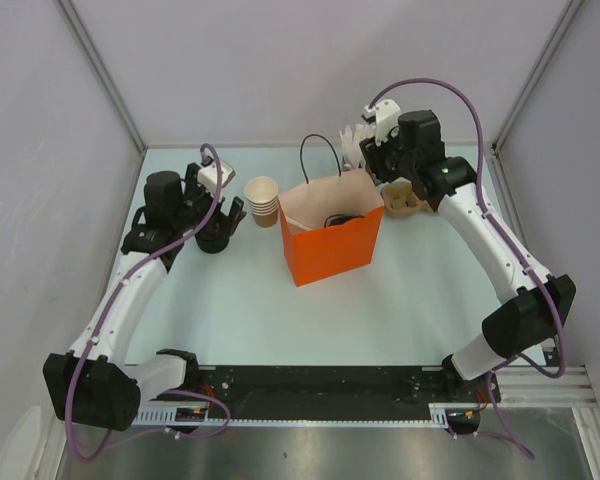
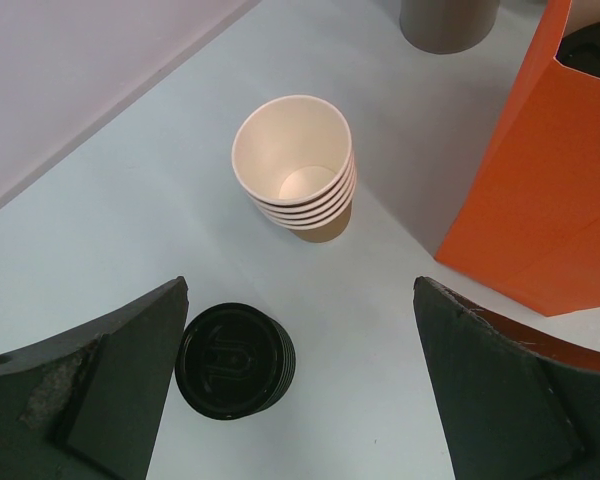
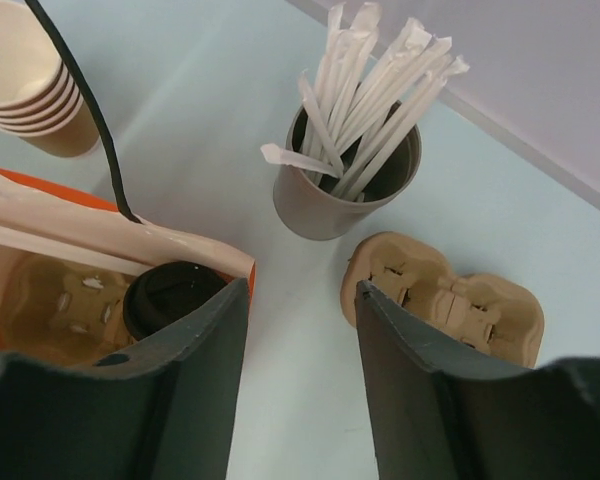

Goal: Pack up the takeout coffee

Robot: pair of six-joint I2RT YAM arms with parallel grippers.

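The takeout coffee (image 3: 170,295), a cup with a black lid, stands inside the orange paper bag (image 1: 330,250), in a tan carrier (image 3: 60,305); its lid (image 1: 342,219) shows from above. My right gripper (image 3: 302,287) hovers just right of the bag's rim, over bare table. Its jaws stand apart with nothing between them. My left gripper (image 2: 300,285) is open wide at the left of the table, over a stack of black lids (image 2: 230,358) that lies by its left finger, untouched.
A stack of lidless tan cups (image 1: 263,200) stands left of the bag. A grey cup of wrapped straws (image 3: 345,190) and a spare cardboard carrier (image 3: 445,300) sit behind and right of the bag. The bag's black handle (image 1: 315,150) stands up.
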